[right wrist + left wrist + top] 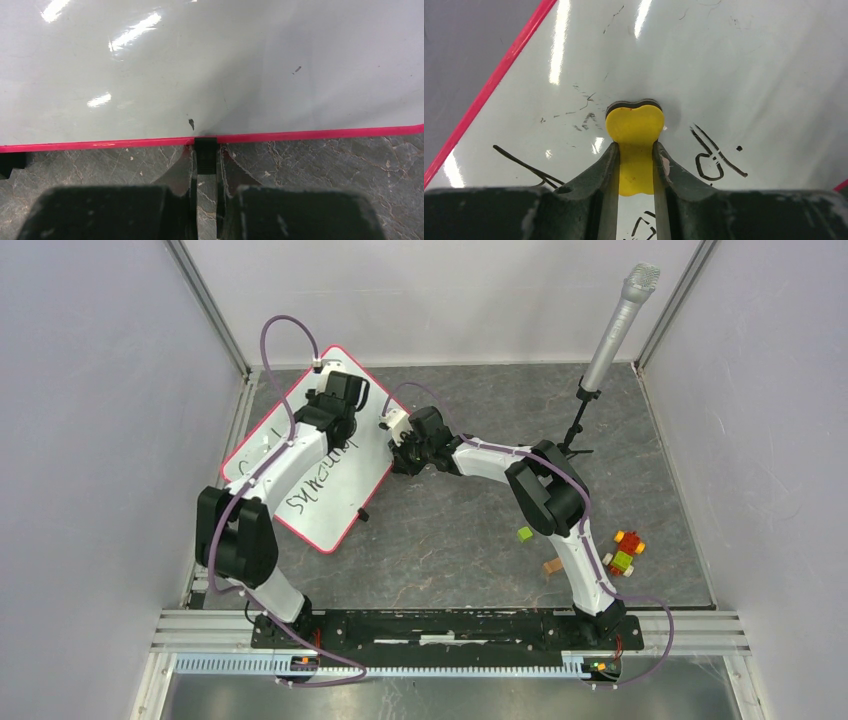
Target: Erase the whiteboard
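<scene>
**Wiping in hand, plenty of ink left**

Top view: your whiteboard [350, 490] lies skewed at the table's left rear. The left arm [300, 455] reaches across it, and dark handwriting [318, 490] sits unwiped on the near half. The right gripper [402, 447] is at its right rim.

Left wrist: the left gripper [635, 150] is clamped on a yellow eraser [634, 125] pressed to the board. You've got faint smears just beyond it and bold strokes on either side.

Right wrist: the jaws are pinched on a black clip [205, 146] at the red rim, and the white above is nearly spotless.

I'd call it partly done, with most of the writing left for you to clear.
</scene>
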Robot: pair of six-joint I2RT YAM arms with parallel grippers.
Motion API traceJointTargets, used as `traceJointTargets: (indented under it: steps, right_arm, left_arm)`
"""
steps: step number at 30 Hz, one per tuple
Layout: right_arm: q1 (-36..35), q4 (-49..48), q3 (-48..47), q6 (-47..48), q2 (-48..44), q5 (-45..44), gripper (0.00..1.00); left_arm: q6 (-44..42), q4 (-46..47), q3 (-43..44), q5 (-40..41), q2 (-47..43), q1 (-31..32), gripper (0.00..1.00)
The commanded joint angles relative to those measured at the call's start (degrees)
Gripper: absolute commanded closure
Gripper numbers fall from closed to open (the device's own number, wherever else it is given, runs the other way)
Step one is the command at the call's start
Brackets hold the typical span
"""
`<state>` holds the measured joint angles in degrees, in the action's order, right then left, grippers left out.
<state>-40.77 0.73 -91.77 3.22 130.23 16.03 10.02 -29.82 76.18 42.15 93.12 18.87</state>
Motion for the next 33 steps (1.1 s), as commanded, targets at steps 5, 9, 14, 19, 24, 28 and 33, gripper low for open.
traceJointTargets:
  steps: [5,9,14,19,24,28,33]
  right_arm:
    - [1.58,1.82,-0.26,-2.03,1.25,-2.53,1.0]
    - [1.62,1.82,-0.25,-2.06,1.25,-2.49,1.0]
    - [1.59,1.8,-0.33,-2.06,1.31,-2.34,1.0]
    - [1.57,1.78,-0.34,-2.02,1.34,-2.36,1.0]
    - [1.58,1.79,-0.34,-2.03,1.34,-2.47,1.0]
    - [1.57,1.83,-0.34,-2.08,1.34,-2.43,1.0]
    - [1.57,1.93,-0.5,-2.07,1.51,-2.56,1.0]
  left_arm:
    - [3.37,0.15,2.59,-2.83,-0.69,-4.71,0.74]
    - [3.93,0.11,1.86,3.17,-3.21,-6.8,0.74]
    - [4.15,3.77,-1.2,3.52,-6.48,-8.47,0.74]
    - [4.48,2.78,-0.32,0.07,-4.63,-8.46,0.75]
    - [3.72,2.45,1.02,-3.83,-1.59,-6.06,0.76]
    - [2.75,2.17,2.51,-5.91,1.17,-3.99,0.76]
    - [2.8,1.89,3.56,-7.69,2.27,-3.58,0.76]
